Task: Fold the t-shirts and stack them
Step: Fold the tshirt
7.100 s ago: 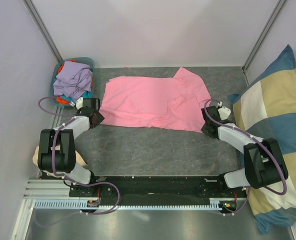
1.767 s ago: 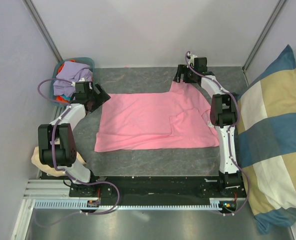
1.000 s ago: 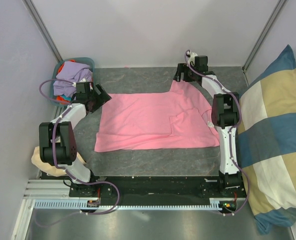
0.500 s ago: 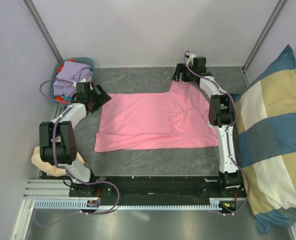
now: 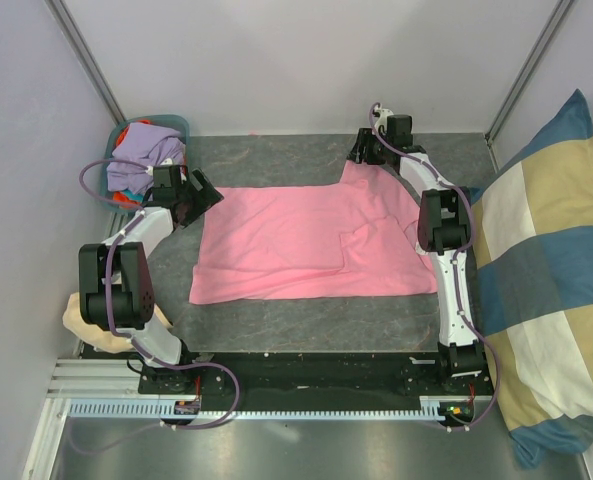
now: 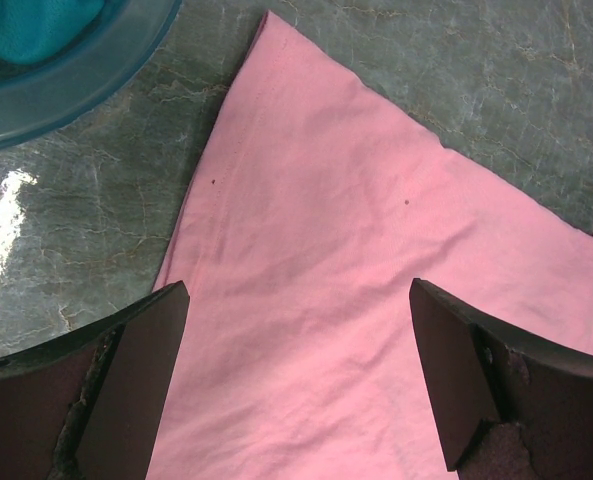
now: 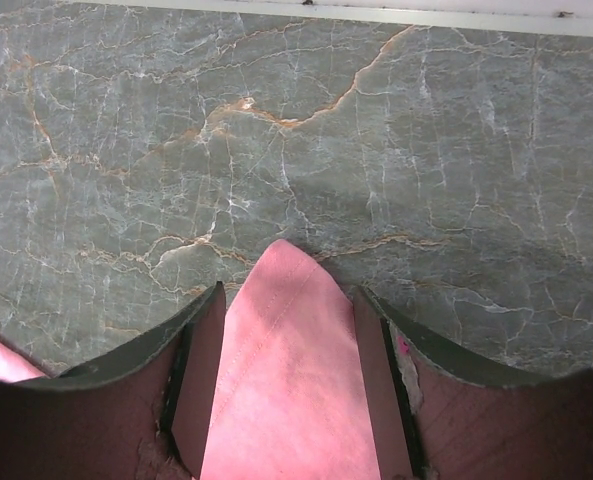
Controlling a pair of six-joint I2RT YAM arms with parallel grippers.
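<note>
A bright pink t-shirt [image 5: 306, 240] lies spread flat on the grey marbled table. Its far right sleeve tip [image 7: 286, 290] lies between the jaws of my right gripper [image 7: 288, 340], which stand partway apart, one on each side of the cloth; the gripper [image 5: 361, 152] is at the table's back edge. My left gripper [image 5: 198, 197] hovers wide open over the shirt's far left corner [image 6: 276, 60], nothing between its fingers [image 6: 141, 370]. More t-shirts, lavender [image 5: 141, 150] on top with orange and teal under it, are piled in a teal basket [image 5: 111, 165].
The teal basket rim [image 6: 76, 70] is just left of the left gripper. A large blue-and-cream checked cushion [image 5: 546, 280] leans along the right side. A beige lump [image 5: 76, 320] lies by the left arm's base. White walls close the back.
The right gripper's jaws have narrowed around the pink sleeve tip. Neither arm nor the shirt has otherwise moved in the last second.
</note>
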